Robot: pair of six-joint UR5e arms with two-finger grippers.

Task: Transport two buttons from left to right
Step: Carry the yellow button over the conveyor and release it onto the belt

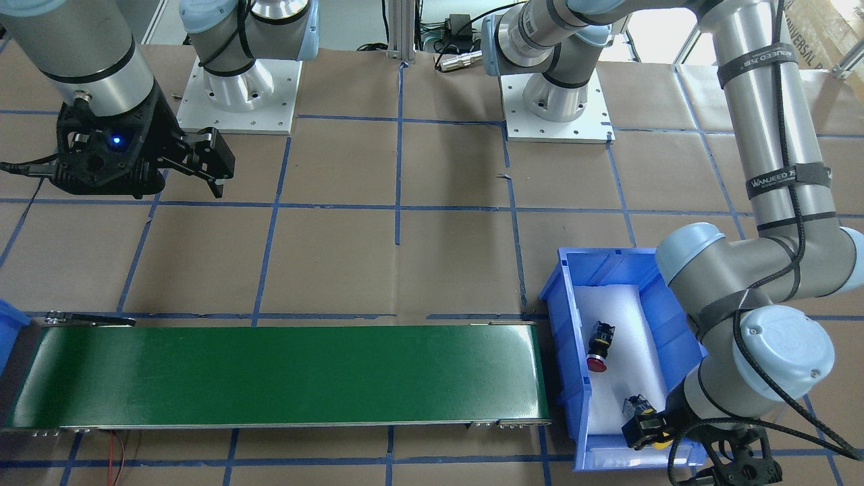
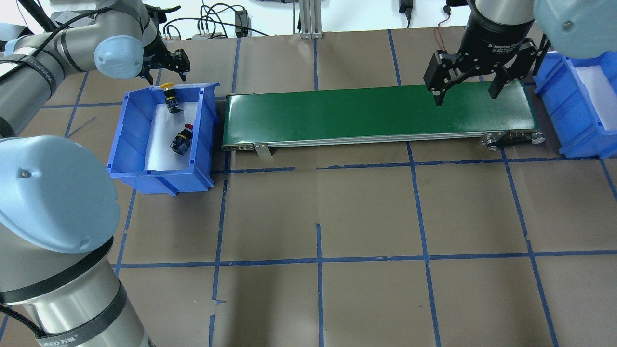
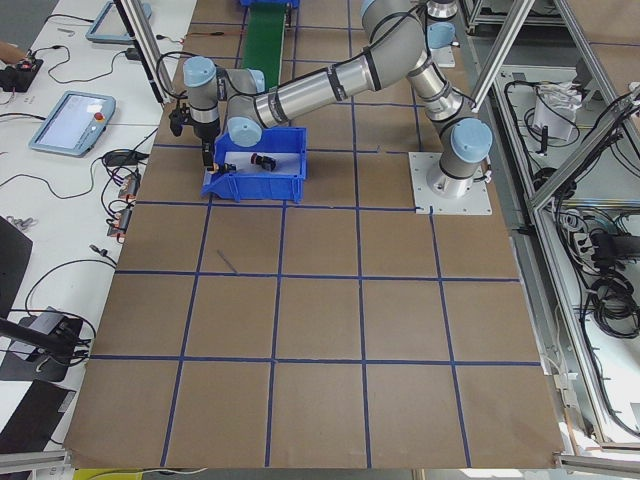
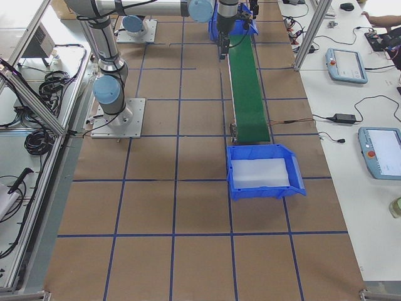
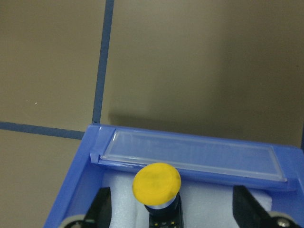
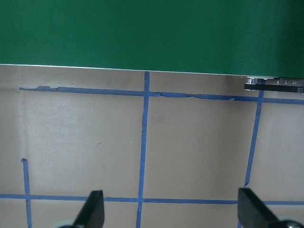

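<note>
The left gripper (image 2: 170, 74) stood wide apart, its fingers (image 5: 101, 209) straddling, without touching, the yellow-capped black push-button switch (image 5: 156, 183). That switch lay at the far end of the foam-lined blue plastic bin (image 2: 126, 130), cap toward the far wall. The left arm stretched out long from its base, wrist turned down over that end. The red-capped black push-button switch (image 2: 182, 139) lay on its side mid-bin, apart from the yellow one. The right gripper (image 2: 465, 94) hung released, gripping nothing, pointing down by the right end of the long green conveyor belt (image 2: 376, 113), near a second blue plastic bin (image 2: 554, 94).
</note>
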